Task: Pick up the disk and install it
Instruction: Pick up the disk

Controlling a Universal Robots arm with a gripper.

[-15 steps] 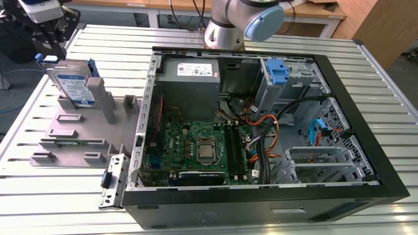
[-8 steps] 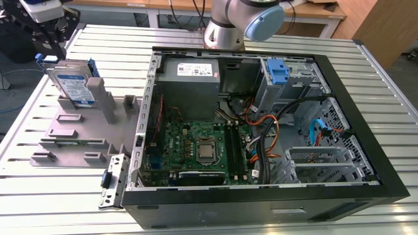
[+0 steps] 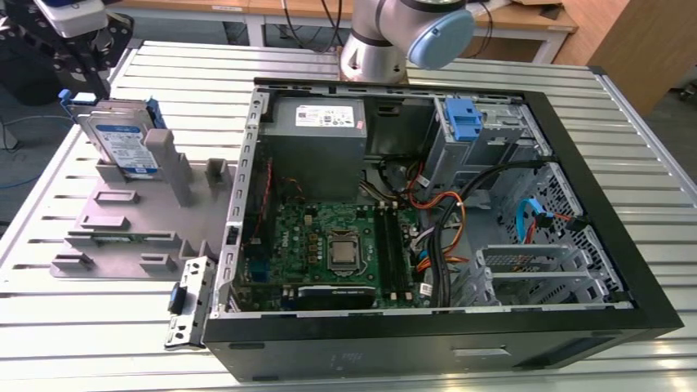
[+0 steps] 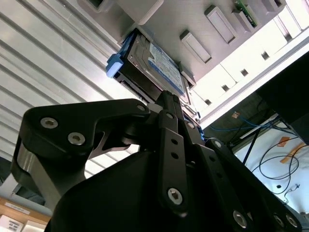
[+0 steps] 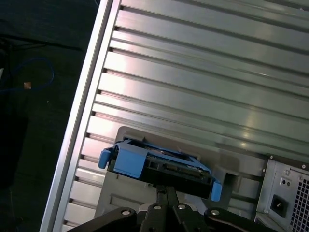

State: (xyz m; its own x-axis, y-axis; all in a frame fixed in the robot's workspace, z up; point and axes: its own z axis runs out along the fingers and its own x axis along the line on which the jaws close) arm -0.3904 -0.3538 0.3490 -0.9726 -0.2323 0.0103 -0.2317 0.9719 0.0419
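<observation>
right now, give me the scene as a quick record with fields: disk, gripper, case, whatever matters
disk: standing on edge in the grey fixture, outside the case, not installed
gripper: right over the disk's upper end in the exterior view; close to its edge in both wrist views
hold: cannot tell whether it has the disk
computer case: open, on its side, at the exterior view's right of the fixture
inside the case: blue bracket, grey power supply
surface: ribbed metal table
</observation>
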